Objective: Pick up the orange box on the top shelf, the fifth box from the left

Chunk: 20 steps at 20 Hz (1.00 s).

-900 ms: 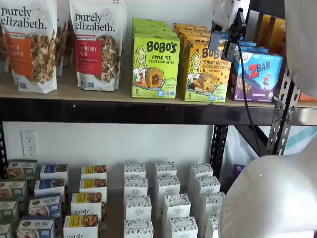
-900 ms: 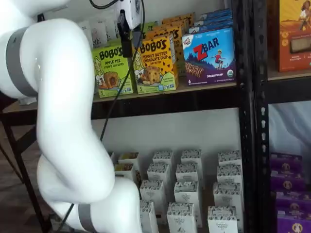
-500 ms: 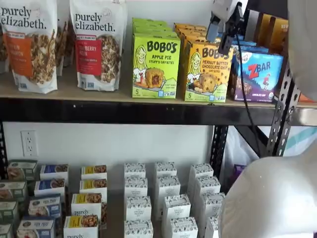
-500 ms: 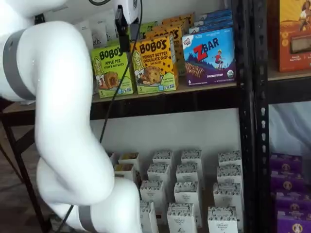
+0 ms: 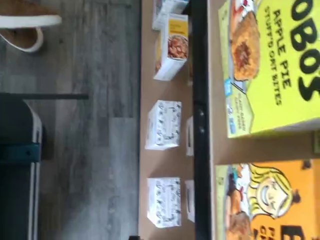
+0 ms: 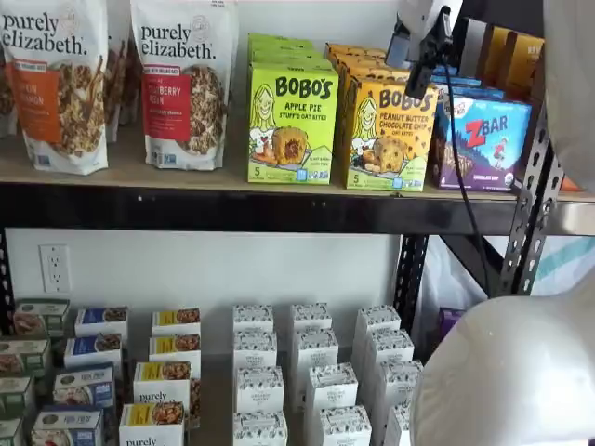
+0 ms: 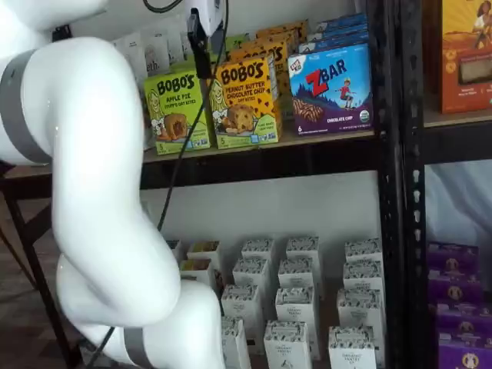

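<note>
Tool (image 6: pixel 416 58) hangs wide open in front of the orange box (image 6: pixel 388 135). Box looks light, stiff, crushable. Grip its front and back faces near the top shelf (image 6: pixel 232 206) front edge.

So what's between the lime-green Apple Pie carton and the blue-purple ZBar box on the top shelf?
Only the orange Peanut Butter Chocolate Chip Bobo's box, upright between the lime-green Apple Pie carton and the blue-purple ZBar box, in both shelf views.
</note>
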Tool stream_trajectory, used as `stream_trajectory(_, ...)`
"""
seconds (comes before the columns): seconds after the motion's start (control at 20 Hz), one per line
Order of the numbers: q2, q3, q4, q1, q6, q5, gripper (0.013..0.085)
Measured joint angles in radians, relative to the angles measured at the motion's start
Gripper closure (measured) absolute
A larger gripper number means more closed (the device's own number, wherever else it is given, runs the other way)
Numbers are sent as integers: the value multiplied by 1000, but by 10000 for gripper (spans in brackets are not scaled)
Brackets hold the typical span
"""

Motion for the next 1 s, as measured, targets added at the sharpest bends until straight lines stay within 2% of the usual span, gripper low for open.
stream_trajectory(0.25, 14, -1, -11, -12, -18, -58, 130)
stream_trajectory(0.45, 48, -37, -22, -21, -30, -59, 130)
stream_trajectory(1.0, 108, -42, -65, -16, -44, -127, 130)
